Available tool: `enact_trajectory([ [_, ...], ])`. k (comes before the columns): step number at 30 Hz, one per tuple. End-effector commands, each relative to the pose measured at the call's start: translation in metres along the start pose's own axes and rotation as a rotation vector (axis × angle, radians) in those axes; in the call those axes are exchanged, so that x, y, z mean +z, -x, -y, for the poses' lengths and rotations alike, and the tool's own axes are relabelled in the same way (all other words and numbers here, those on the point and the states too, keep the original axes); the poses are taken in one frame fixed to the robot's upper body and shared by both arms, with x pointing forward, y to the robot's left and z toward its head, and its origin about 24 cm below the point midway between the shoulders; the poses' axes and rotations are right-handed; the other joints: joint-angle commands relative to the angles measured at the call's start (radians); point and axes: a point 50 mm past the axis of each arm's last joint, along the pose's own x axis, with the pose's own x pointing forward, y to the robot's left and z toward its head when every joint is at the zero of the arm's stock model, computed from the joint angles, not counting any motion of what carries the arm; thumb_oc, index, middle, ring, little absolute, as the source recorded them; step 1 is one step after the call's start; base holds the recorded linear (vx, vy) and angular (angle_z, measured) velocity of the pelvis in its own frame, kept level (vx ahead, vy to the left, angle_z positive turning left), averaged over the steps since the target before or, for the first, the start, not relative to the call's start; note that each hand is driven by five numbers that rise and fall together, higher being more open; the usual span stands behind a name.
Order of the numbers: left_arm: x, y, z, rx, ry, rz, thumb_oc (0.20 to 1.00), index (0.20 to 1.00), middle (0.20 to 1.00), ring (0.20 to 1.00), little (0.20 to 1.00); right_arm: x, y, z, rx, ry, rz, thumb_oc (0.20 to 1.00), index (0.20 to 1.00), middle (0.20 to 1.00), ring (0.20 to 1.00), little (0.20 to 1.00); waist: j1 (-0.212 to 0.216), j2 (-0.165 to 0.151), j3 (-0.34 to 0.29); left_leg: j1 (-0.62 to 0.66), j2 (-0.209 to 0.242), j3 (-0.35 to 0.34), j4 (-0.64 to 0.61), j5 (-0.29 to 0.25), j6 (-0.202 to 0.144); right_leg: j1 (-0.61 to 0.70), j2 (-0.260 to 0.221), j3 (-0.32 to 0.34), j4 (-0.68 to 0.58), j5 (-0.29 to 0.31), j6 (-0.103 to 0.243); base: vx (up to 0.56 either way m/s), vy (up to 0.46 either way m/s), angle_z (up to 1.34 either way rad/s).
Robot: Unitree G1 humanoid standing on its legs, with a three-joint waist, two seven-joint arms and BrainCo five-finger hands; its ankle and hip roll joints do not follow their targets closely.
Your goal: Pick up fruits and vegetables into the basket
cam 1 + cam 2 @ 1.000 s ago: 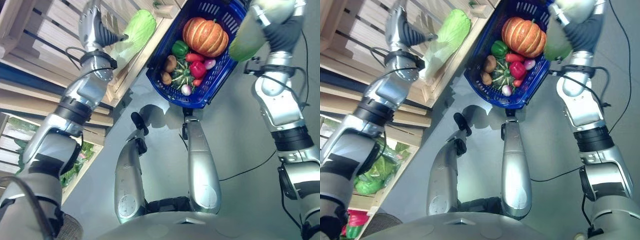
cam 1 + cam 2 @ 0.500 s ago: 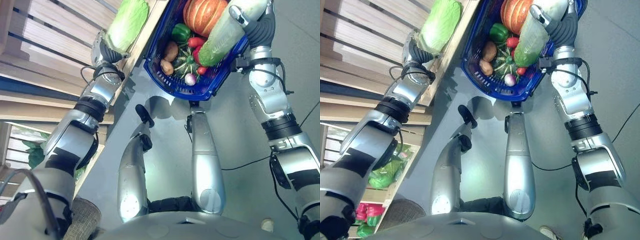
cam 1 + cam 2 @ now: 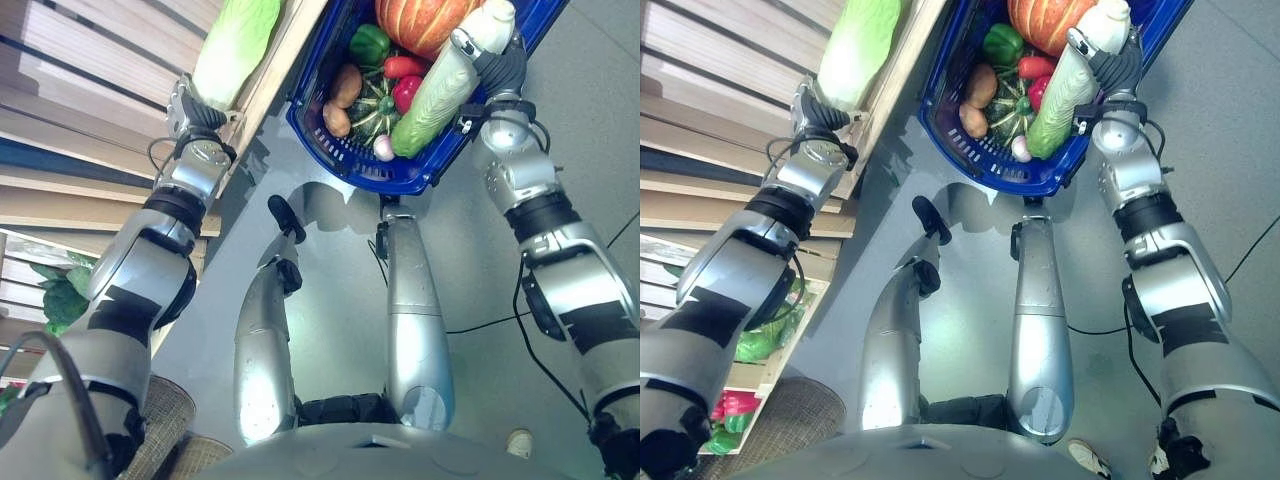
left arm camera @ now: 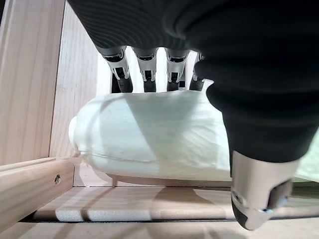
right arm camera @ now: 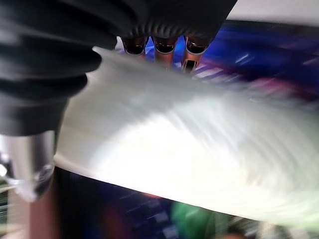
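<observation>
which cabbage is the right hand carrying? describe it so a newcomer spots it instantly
Start at the blue basket on the floor, full of produce with an orange pumpkin at its far end. The long pale-green cabbage slanting over the basket's right side is the one, clasped by the right hand. The other cabbage lies on the wooden shelf under the left hand.

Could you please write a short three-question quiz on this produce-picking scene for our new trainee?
1. True or false: the right hand is closed around a napa cabbage above the blue basket.
2. What does the left hand reach for: (a) a pumpkin, (b) the cabbage on the wooden shelf, (c) a pepper?
3. Name the largest item lying in the basket.

Key: 1 true. 2 b. 3 the orange pumpkin, beside a green pepper.
</observation>
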Motion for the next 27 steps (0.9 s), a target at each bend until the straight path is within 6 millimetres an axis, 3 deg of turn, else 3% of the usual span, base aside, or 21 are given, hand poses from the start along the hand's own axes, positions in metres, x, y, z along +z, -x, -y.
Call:
enact_trajectory([
  [1,-0.01,-0.008,-0.016,0.046,-0.029,-0.069,1.0,1.0,1.0,1.0,1.0,-0.015,-0.002,0.013,-0.037,0.075,-0.079,1.0,1.0,1.0,1.0,1.0,-0.015,0.075,-0.048,-0.086,0.02,-0.038,0.181,-0.124,-0.039,0.015,0.07,0.002,-0.036,-0.034,0.029,-0.01,-0.065,0.06],
  [5,-0.006,-0.013,-0.03,0.092,-0.062,-0.066,1.0,1.0,1.0,1.0,1.0,-0.014,0.005,0.004,0.006,0.121,-0.015,1.0,1.0,1.0,1.0,1.0,-0.027,0.057,-0.048,-0.11,0.022,-0.043,0.182,-0.122,-0.036,-0.002,0.085,0.005,-0.041,-0.026,0.028,0.0,-0.018,0.01],
  [10,-0.01,-0.016,-0.044,0.157,-0.076,-0.063,1.0,1.0,1.0,1.0,1.0,-0.02,0.029,-0.007,0.143,0.118,0.088,1.0,1.0,1.0,1.0,1.0,-0.06,0.03,-0.048,-0.129,0.024,-0.04,0.18,-0.124,-0.037,-0.02,0.099,0.016,-0.048,-0.022,0.031,0.01,0.01,-0.06],
  [15,-0.026,-0.017,-0.055,0.192,-0.108,-0.065,1.0,1.0,1.0,1.0,1.0,-0.039,0.087,-0.021,0.425,0.095,0.23,1.0,1.0,1.0,1.0,1.0,-0.119,-0.013,-0.048,-0.137,0.033,-0.029,0.176,-0.13,-0.041,-0.03,0.117,0.035,-0.055,-0.021,0.041,0.01,0.03,-0.07],
  [18,-0.039,-0.017,-0.055,0.161,-0.132,-0.1,1.0,1.0,1.0,1.0,1.0,-0.045,0.11,-0.025,0.552,0.09,0.27,1.0,1.0,1.0,1.0,1.0,-0.144,-0.031,-0.048,-0.132,0.039,-0.022,0.181,-0.134,-0.045,-0.029,0.124,0.044,-0.049,-0.024,0.046,0.02,0.043,-0.08],
  [27,-0.066,-0.013,-0.042,0.049,-0.249,-0.165,1.0,1.0,1.0,1.0,1.0,-0.045,0.13,-0.033,0.661,0.037,0.272,1.0,1.0,1.0,1.0,1.0,-0.169,-0.063,-0.048,-0.111,0.052,-0.003,0.175,-0.132,-0.05,-0.003,0.134,0.051,-0.071,-0.012,0.053,0.01,-0.006,-0.12],
])
